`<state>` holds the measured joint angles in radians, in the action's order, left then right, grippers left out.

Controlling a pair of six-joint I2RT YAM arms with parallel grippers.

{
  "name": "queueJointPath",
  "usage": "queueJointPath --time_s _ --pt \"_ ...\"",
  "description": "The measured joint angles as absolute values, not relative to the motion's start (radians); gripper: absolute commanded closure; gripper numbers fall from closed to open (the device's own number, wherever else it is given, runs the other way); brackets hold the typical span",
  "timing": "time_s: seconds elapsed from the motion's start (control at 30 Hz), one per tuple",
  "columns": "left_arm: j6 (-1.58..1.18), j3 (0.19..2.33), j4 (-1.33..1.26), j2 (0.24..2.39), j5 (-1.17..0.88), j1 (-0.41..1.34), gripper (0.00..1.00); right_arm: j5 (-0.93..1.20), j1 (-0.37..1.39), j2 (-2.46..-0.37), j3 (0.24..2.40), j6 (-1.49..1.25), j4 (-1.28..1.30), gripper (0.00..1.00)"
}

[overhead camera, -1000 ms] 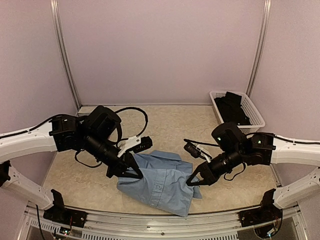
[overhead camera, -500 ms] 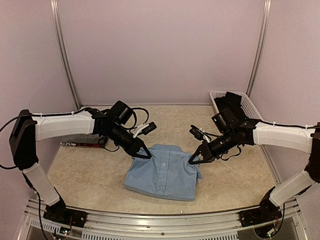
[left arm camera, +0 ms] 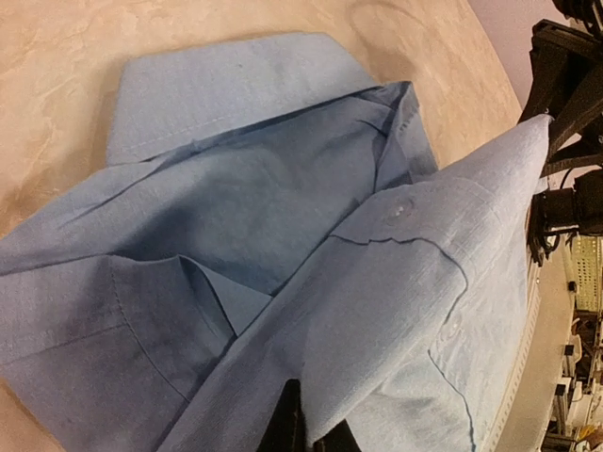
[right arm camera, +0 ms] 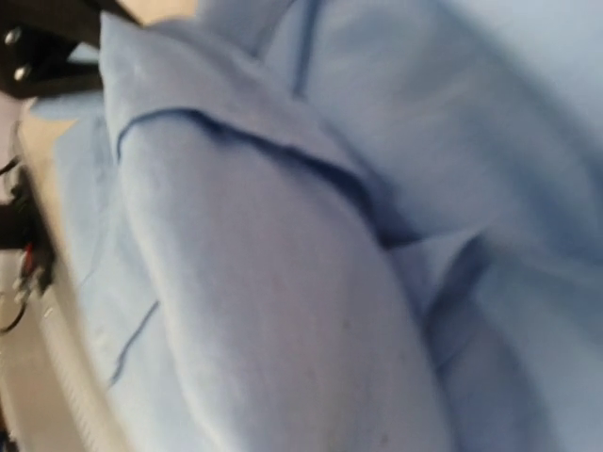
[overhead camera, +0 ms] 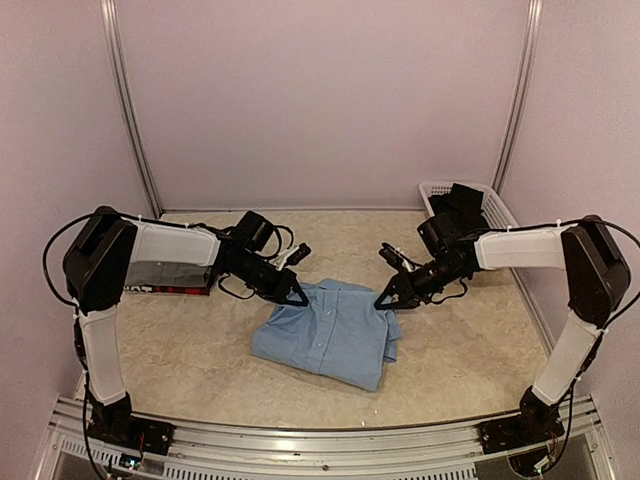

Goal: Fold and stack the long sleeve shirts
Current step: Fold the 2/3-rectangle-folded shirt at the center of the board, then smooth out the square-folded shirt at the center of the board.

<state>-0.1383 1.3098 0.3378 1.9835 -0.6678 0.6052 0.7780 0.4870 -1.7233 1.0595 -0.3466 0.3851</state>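
Overhead view. The light blue shirt (overhead camera: 330,340), collared and button-fronted, lies folded into a rough rectangle at the middle of the desk (overhead camera: 200,350), collar toward the back wall. My left gripper (overhead camera: 297,299) sits at the shirt's far left corner, pressed together on a fold of the blue cloth. In the left wrist view the fabric runs down between my dark fingers (left arm camera: 287,424), and a small button (left arm camera: 396,212) shows on the placket. My right gripper (overhead camera: 382,303) sits at the far right corner, touching the cloth. Its wrist view is blurred and filled with blue fabric, so I cannot tell whether it is pinching or parted. Under my left arm lies a strip of red-and-black plaid fabric (overhead camera: 170,290). At the back right stands a white mesh basket (overhead camera: 508,232) holding dark clothing (overhead camera: 462,205).
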Motion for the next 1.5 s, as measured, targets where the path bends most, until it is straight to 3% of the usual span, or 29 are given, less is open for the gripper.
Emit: queueJointPath --time_s 0.13,0.37,0.43,0.6,0.83,1.1,1.33,1.5 --pt "-0.162 1.327 0.287 2.034 -0.639 0.598 0.84 0.731 0.468 -1.779 1.101 -0.326 0.38 0.62" --pt "-0.186 1.335 0.182 2.041 -0.564 0.596 0.59 0.63 0.453 -1.822 1.151 -0.287 0.396 0.54" --pt "-0.19 1.345 0.15 2.042 -0.544 0.595 0.58 0.608 0.448 -1.826 1.153 -0.279 0.399 0.55" --pt "-0.199 1.353 0.066 2.042 -0.481 0.595 0.57 0.55 0.443 -1.841 1.153 -0.265 0.407 0.6" --pt "-0.206 1.34 -0.006 2.028 -0.243 0.595 0.57 0.43 0.443 -1.857 1.154 -0.25 0.419 0.58" --pt "-0.231 1.132 -0.083 1.831 -0.023 0.596 0.54 0.289 0.463 -1.753 1.086 -0.244 0.4 0.54" --pt "-0.231 1.002 -0.148 1.648 -0.076 0.633 0.54 0.247 0.588 -1.588 1.013 -0.252 0.324 0.54" --pt "-0.239 0.967 -0.201 1.637 -0.2 0.676 0.54 0.274 0.646 -1.582 0.971 -0.266 0.264 0.55"
